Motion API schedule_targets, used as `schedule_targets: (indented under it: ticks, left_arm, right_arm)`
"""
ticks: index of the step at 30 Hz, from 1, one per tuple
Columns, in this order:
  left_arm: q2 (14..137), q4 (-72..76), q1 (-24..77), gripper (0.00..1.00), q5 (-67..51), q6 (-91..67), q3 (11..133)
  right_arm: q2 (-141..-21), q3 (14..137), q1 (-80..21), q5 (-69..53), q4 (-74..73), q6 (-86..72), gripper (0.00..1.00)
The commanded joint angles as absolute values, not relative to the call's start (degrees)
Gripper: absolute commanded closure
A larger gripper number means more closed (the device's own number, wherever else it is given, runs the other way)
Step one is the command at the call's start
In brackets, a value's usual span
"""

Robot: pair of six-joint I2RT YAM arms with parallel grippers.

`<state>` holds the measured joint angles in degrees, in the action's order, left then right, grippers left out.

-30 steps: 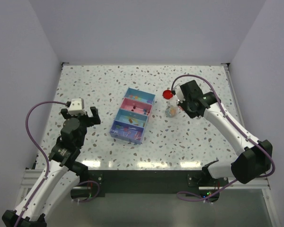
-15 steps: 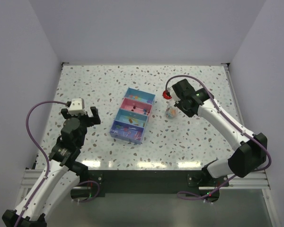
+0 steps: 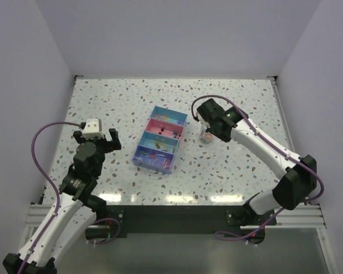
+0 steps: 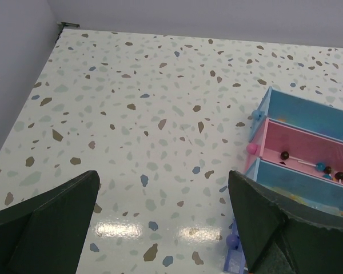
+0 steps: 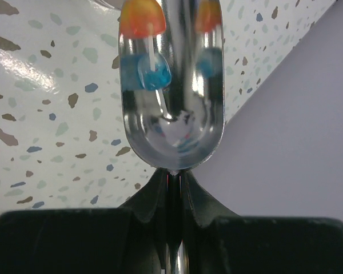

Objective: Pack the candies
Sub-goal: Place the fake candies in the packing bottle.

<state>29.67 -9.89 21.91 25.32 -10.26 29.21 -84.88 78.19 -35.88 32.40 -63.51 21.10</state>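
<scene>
Right hand (image 3: 206, 127) grips a spoon (image 5: 171, 114) near the tray's (image 3: 179, 142) right edge.

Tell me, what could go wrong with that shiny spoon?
The orange candy and blue candy lie loose on the spoon pinched in the right gripper; a tilt could spill them onto the table before they reach the tray. The gripper is also close to the jar and might knock it.

The left arm (image 3: 74, 188) is sitting folded back close to its base, and the left gripper (image 3: 95, 138) is gaping, jaws spread wide with nothing between them. The right arm (image 3: 263, 145) is reaching forward and inward, wrist bending downward, and the right gripper (image 5: 172, 181) is pinching the handle of a shiny spoon (image 5: 171, 85).
</scene>
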Motion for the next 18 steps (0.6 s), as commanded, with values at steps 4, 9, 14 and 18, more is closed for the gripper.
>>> schedule_targets:
  ticks: [4,9,14,18]
  left_arm:
    - [29.9,-6.6,21.4,0.00,25.5,-9.3,29.0]
    - [30.1,-6.7,21.4,0.00,25.4,-9.3,29.0]
    - [30.1,-6.8,21.4,0.00,25.4,-9.3,29.0]
    - [30.1,-6.9,21.4,0.00,25.4,-9.3,29.0]
  right_arm:
    - [-84.5,82.5,-38.0,39.4,-67.4,21.8,1.00]
    - [-85.0,84.7,-39.3,41.0,-68.8,21.8,1.00]
    - [-85.3,83.5,-40.8,42.4,-69.3,22.1,1.00]
    - [-85.0,82.5,-41.0,43.0,-69.0,22.1,1.00]
